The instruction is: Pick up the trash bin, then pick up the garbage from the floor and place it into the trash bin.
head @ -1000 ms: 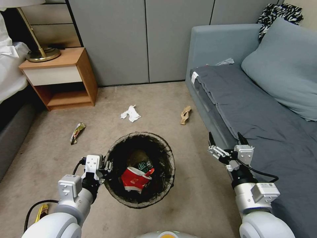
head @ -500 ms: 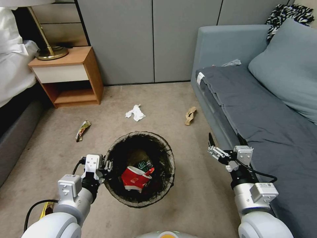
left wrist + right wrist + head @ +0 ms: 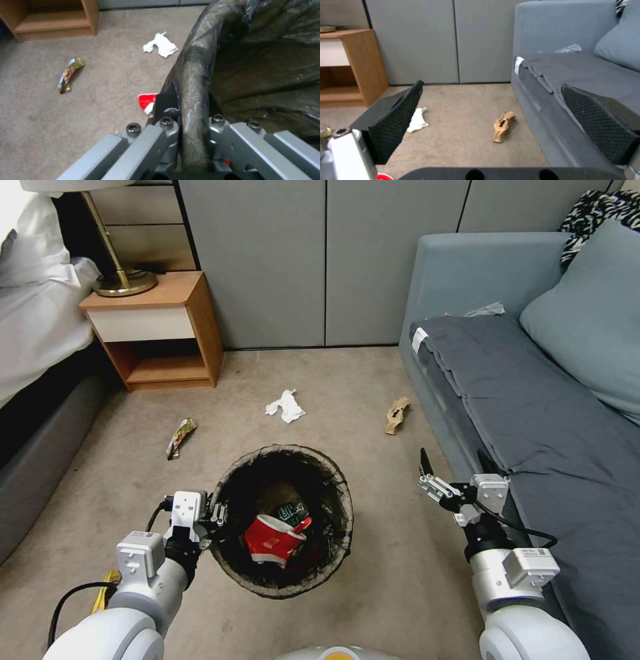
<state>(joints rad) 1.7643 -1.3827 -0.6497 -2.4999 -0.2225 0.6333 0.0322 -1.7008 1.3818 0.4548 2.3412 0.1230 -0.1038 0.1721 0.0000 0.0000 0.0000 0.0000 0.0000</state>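
Left tool (image 3: 195, 125): clenched on the near rim of the round bin with dark bag liner (image 3: 337, 493), carried just beside it; it should be kept level.
Right tool (image 3: 455, 465): released, empty, close to the grey sofa edge (image 3: 437, 400).
Next litter: crumpled brown paper (image 3: 502, 126) ahead of the right tool, white tissue (image 3: 285, 405) beyond the bin.
Open room: bare carpet (image 3: 333, 380) ahead.

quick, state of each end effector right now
Left end effector: shut on the trash bin, clamping its bag-covered rim.
Right end effector: open, holding nothing, raised beside the sofa.

Head cam: high, looking down at floor. Wrist cams low, fwd-facing (close); all share white tissue (image 3: 285, 406) (image 3: 160, 45) (image 3: 417, 120).
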